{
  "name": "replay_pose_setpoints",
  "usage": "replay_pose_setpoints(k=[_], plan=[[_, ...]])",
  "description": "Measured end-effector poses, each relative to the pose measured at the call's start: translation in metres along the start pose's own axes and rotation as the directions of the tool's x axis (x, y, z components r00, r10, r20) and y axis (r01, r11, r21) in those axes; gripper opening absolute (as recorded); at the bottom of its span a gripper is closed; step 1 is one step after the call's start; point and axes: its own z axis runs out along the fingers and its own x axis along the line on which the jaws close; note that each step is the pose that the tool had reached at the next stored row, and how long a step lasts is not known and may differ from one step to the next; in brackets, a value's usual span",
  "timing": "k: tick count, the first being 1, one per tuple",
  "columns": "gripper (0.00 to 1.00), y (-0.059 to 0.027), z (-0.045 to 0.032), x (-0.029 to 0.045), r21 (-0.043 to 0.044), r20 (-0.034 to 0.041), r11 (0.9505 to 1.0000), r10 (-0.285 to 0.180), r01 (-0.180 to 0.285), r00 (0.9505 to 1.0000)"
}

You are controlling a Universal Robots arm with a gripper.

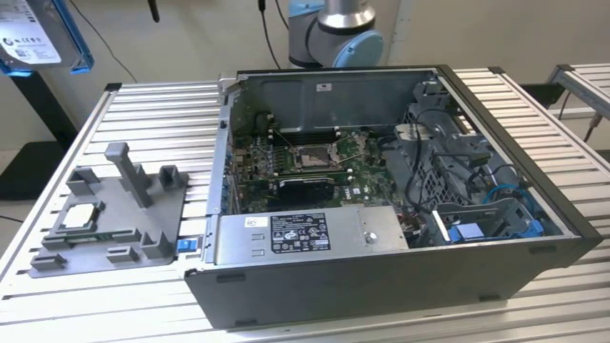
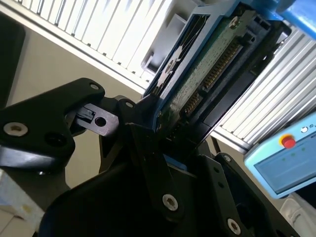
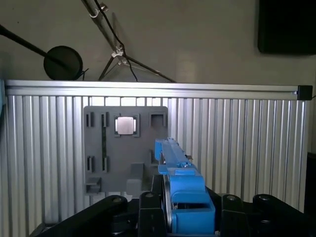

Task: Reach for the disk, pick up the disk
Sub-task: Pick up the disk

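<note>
Since the disk [image 2: 207, 74] is already clamped in the end effector [image 2: 168, 126], there is no gap between the two. In the second wrist view, black fingers [image 2: 148, 148] are closed on the disk's near side. Its green circuit-board underside and blue bracket stretch away from the wrist. The long axis of the disk lies across the direction of the fingers.

In the first wrist view the disk is seen edge-on, as a narrow blue-framed slab rising from between the fingers. The fingers seem to press on its two broad faces, though the contact itself is hidden by the bracket.

Below and beyond the disk lies the ribbed metal table [image 3: 247, 148]. On the table is a grey fixture tray [image 3: 98, 168], which holds a small square processor chip [image 3: 125, 125]. The disk touches neither the tray nor the table.

In the exterior view the disk hangs in the air at the top corner of the exterior view's left, with its white label facing the camera. It is well apart from the open computer case [image 1: 381, 286] in the middle of the table, and it is above the side of the table where the tray lies. The base of the arm [image 1: 333, 28] stands behind the case.
</note>
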Motion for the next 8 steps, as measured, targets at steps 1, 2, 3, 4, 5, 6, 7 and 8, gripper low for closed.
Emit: replay_pose_setpoints(k=[1,2,3,4,5,6,7,8], plan=[[0.0,-0.0018,0.0,0.0,0.0,0.0,1.0,0.0,0.0,1.0],[0.0,-0.0037,0.0,0.0,0.0,0.0,1.0,0.0,0.0,1.0],[0.0,-0.0055,0.0,0.0,0.0,0.0,1.0,0.0,0.0,1.0],[0.0,-0.0073,0.0,0.0,0.0,0.0,1.0,0.0,0.0,1.0],[0.0,-0.0092,-0.0001,0.0,0.0,0.0,1.0,0.0,0.0,1.0],[0.0,-0.0111,0.0,0.0,0.0,0.0,1.0,0.0,0.0,1.0],[0.0,-0.013,0.0,0.0,0.0,0.0,1.0,0.0,0.0,1.0],[0.0,-0.0149,0.0,-0.0001,0.0,0.0,1.0,0.0,0.0,1.0]])
